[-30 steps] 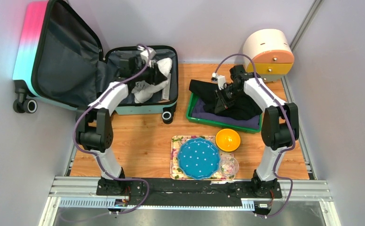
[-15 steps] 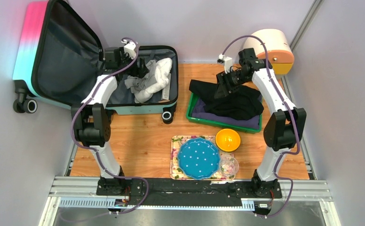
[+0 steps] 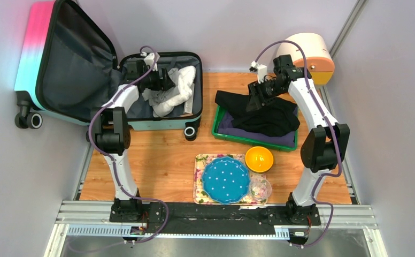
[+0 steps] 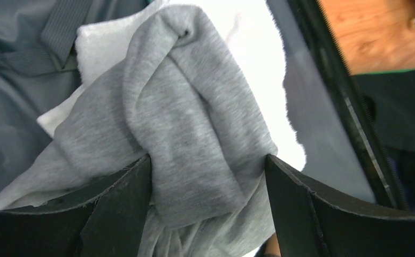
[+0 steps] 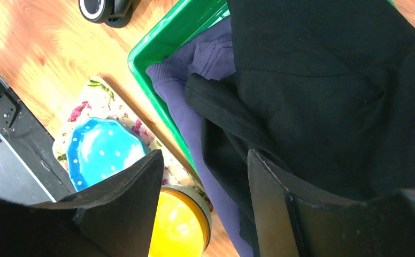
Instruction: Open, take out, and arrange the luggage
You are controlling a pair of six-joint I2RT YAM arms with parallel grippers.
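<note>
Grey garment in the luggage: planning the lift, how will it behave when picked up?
The grey garment lies in soft folds, so it will probably hang limp. Its knit looks light and easy to pinch. It overlaps the white cloth, which may drag along.

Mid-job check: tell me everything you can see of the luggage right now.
The luggage lies unzipped at the back left. It has a hard shell, pink fading to turquoise, with black zipper trim, black wheels and dark grey fabric lining. Its lid stands tilted open toward the left. The base lies flat, holding a grey garment and white cloth. The open left gripper straddles a fold of the grey garment.
</note>
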